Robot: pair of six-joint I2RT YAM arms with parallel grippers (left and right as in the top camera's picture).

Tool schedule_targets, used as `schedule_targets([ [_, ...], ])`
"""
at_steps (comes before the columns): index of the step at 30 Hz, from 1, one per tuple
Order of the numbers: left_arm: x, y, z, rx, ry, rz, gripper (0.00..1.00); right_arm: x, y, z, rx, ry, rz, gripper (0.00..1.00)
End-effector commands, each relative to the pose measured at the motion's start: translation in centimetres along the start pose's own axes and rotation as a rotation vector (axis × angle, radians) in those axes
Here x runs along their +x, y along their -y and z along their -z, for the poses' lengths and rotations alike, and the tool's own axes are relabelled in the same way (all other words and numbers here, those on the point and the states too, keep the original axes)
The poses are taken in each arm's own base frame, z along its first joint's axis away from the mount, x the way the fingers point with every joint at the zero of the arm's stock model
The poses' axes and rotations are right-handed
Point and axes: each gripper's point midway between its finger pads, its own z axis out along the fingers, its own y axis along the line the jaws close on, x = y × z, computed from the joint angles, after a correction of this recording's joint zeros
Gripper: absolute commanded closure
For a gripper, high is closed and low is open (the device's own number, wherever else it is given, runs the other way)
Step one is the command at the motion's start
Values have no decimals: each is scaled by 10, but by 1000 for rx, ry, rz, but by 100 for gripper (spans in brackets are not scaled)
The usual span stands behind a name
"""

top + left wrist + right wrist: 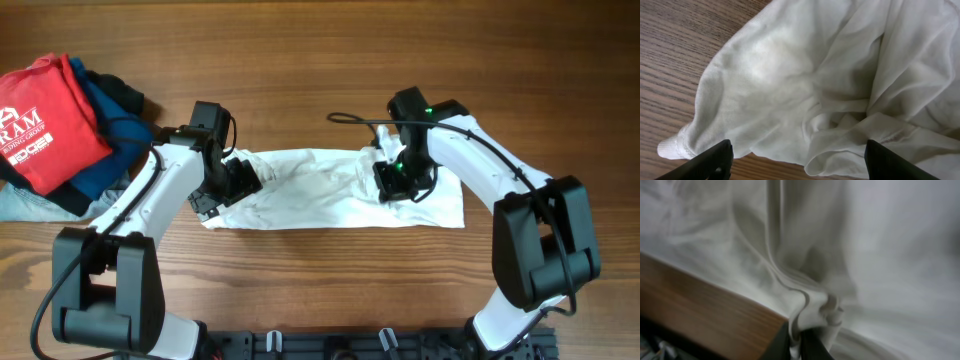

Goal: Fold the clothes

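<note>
Fig. | my left gripper [799, 152] released, T-shirt's [310, 190] 9 o'clock end | my right gripper [799, 347] clenched on fold, 3 o'clock

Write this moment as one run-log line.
left jaws: open over white T-shirt | right jaws: shut on its fold | state: in a long strip on table

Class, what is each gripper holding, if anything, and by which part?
Right gripper: pinching a raised fold of the white T-shirt. Left gripper: open over it, holding nothing.
</note>
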Motion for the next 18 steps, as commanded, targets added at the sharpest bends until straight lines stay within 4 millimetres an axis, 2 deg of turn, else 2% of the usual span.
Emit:
schedule_targets([
  [1,-3,4,7,23,17,-19,16,10,-24,-5,-113,-43,118,90],
  [5,-3,4,7,23,17,-19,16,15,-30,-4,-147,-59,171,87],
  [9,-3,4,7,23,17,-19,16,4,-12,3,-30,-27,92,91],
  [12,-4,3,7,19,20,-22,15,-16,-12,32,26,85,62,91],
  [15,-17,-9,8,-58,92,-22,7,-27,-4,63,116,217,16,87],
  [17,-24,-9,9,-67,125,-59,1,-28,6,83,181,285,-38,80],
  [18,-30,-4,9,-51,144,-125,0,-27,10,90,190,307,-66,65],
])
